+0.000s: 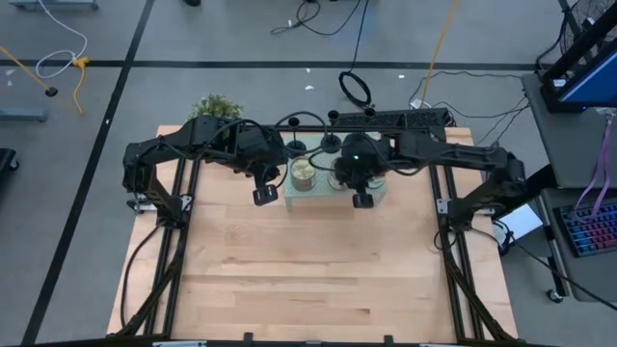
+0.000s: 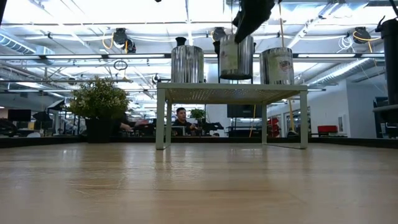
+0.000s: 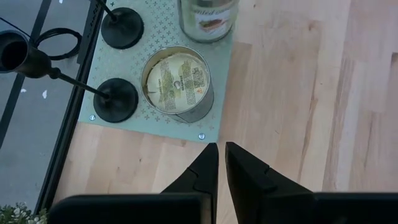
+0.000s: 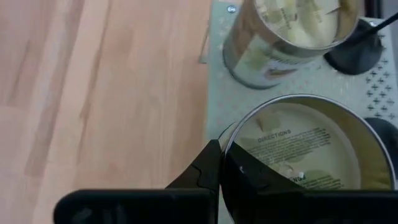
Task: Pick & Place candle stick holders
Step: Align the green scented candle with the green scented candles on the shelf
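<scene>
Ceiling lights, ducting and a person at a far desk are filling the low view behind the wooden table. I am reading both arms as reaching in over the pale green rack at the table's far edge.

Visibility limits:
- The right arm is covering most of the rack in the high view.
- In the low view, three tins on the rack are hiding the stems and bases of the candle stick holders; only one dark cup is showing clearly above them.
- I am confirming two holders; a third I cannot make out.

Holder position: the near holder is standing on its disc base at the rack's corner, just beside the end tin. The second holder is standing farther along the same back edge. Both long axes are running vertically, cups pointing up.

Claw state:
- The left claw is hovering over bare table in front of the rack, fingers nearly together, holding nothing.
- The right claw is pinching the rim of the middle tin.
</scene>
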Tool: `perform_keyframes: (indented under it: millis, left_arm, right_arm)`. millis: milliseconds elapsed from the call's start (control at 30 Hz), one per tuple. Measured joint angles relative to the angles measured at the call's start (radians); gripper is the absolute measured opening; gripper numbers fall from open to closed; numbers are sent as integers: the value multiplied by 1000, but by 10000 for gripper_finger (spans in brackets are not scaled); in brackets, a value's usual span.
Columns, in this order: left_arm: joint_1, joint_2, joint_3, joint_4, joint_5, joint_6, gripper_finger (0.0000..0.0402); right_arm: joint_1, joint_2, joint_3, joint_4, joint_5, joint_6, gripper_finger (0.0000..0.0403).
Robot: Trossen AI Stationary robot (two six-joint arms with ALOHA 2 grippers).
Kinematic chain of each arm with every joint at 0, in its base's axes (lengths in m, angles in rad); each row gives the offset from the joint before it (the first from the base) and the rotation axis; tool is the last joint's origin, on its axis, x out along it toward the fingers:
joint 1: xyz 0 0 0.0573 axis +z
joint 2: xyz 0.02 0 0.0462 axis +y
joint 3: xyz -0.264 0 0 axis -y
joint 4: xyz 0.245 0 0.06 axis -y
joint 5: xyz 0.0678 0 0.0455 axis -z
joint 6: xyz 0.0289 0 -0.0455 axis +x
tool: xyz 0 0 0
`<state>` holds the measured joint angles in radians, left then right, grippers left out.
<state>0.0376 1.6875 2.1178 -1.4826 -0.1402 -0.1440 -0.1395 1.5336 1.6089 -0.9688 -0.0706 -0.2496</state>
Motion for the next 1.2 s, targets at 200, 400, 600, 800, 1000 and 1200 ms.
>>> perform_keyframes:
  millis: [200,400,600,800,1000,1200]
  left_arm:
    - [0,0,0,0,0,-1,37]
    - [0,0,0,0,0,-1,37]
    - [0,0,0,0,-1,-4,37]
    - [0,0,0,0,-1,4,37]
    - [0,0,0,0,-1,7,37]
    - [0,0,0,0,-1,-15,37]
  right_arm:
    - [-6,4,0,9,-39,1,6]
    - [-17,4,-1,16,-36,1,6]
    - [-37,6,-81,101,-39,10,6]
    - [-38,4,-86,112,-37,20,6]
    - [-38,4,-87,120,-33,4,16]
    - [-38,4,-87,133,-31,-10,46]
